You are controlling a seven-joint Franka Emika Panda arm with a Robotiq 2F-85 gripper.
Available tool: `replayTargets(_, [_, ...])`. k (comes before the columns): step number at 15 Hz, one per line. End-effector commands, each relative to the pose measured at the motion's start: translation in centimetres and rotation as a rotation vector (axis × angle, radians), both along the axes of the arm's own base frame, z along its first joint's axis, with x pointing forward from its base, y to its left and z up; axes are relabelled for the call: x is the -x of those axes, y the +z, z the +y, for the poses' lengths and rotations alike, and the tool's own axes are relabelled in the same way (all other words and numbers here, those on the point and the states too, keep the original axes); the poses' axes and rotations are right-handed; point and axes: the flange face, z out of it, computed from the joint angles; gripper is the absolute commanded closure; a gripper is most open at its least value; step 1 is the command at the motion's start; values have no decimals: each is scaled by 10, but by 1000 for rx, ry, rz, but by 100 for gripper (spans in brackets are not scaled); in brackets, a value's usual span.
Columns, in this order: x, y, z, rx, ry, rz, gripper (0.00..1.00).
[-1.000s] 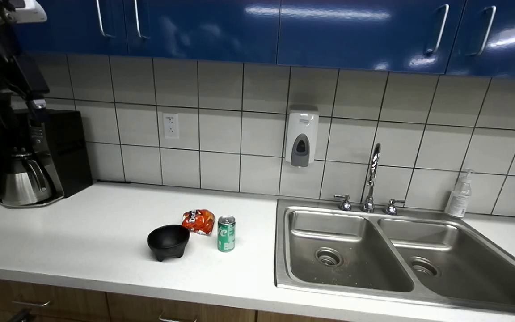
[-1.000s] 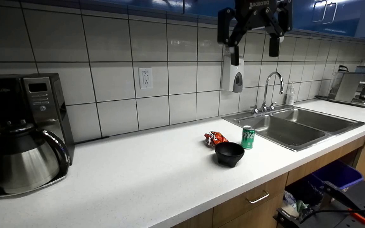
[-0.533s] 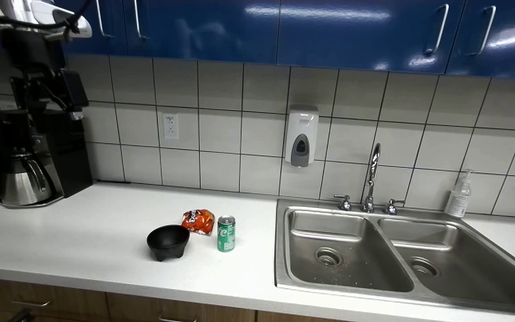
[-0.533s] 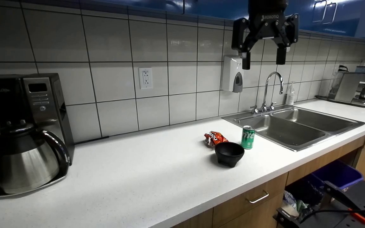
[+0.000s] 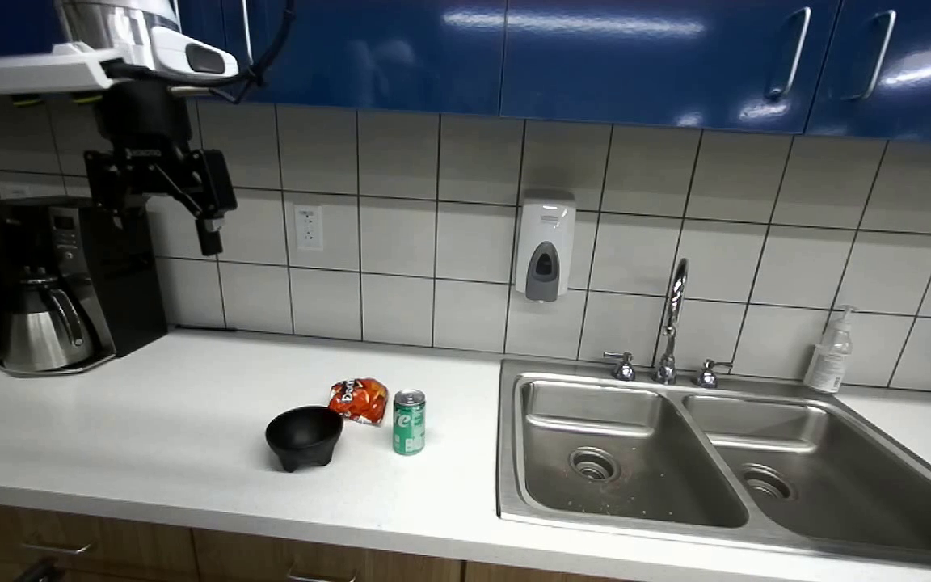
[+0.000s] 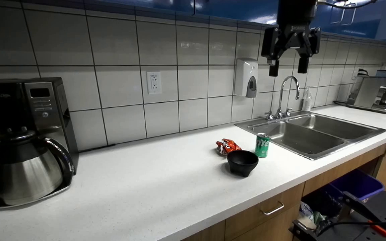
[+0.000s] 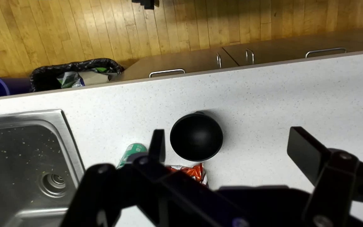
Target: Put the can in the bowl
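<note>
Fingers [image 6: 303,65] hang wide apart upper right in an exterior view, can [image 6: 262,146] just chilling upright near the bowl [image 6: 242,163] on the bench [image 6: 146,187].

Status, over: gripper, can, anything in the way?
Gripper open, empty, above counter. Can upright on counter, outside bowl. Red-orange packet near both, possible snag.

Red-orange packet [image 5: 359,401] is lying on white tabletop [image 6: 139,194]. Coffee maker [image 6: 42,124] is standing by tiled wall [image 6: 193,80]; soap dispenser [image 5: 545,246] is hanging there.
</note>
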Motion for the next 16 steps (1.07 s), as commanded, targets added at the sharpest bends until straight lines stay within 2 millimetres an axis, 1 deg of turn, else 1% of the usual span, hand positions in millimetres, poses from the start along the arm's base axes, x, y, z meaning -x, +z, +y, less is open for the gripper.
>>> replayTargets(1, [-5,-8,-30,-3,69,-31,0])
replayTargets(5, [-12,-22,-60,-36,97,-32,0])
replayTargets(8, [-19,-34,-77,-49,104,-30,0])
replayTargets(16, [-40,-72,-107,-39,75,-55,0])
